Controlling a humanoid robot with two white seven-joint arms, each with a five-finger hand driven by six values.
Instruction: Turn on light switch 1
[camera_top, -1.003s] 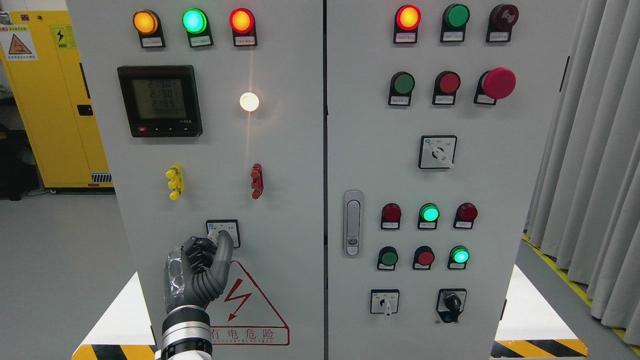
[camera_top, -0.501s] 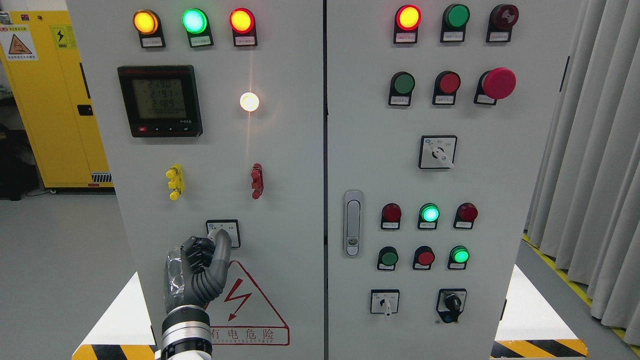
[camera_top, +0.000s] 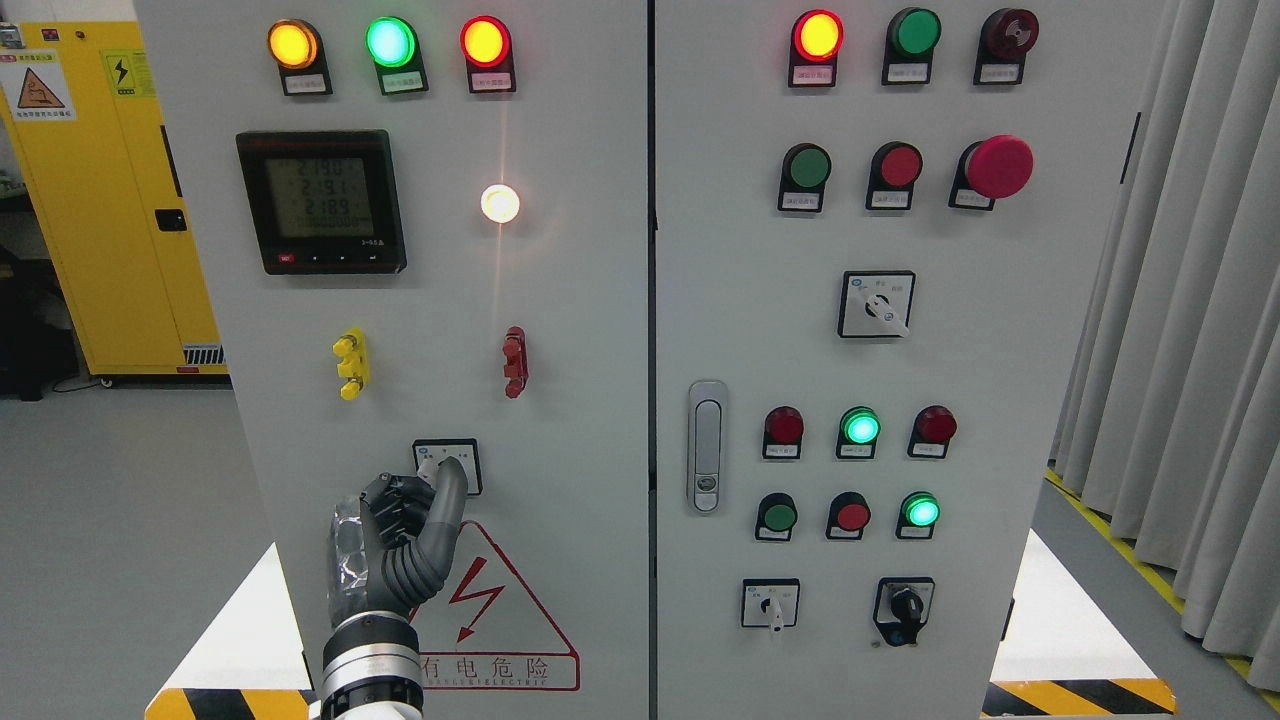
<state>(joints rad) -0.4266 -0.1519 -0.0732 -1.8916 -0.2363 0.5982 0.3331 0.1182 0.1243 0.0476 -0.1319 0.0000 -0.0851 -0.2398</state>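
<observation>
Left robot hand (camera_top: 400, 530) pinches the light switch 1 (camera_top: 447, 466) knob; rotate steadily, keeping fingers (camera_top: 448, 490) seated against slipping.

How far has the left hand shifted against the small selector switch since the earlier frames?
No real shift: the left hand stays with its fingers at the selector switch above the red warning triangle.

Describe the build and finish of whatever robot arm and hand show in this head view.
Only the left hand shows. Its fingers are dark grey with ribbed, segmented joints, over a black mechanical core. The back of the hand has a clear, glossy shell. Below sits a wrist of stacked silver metal rings with a black band, then a white forearm cover at the bottom edge. No loose cables or markings visible.
</observation>
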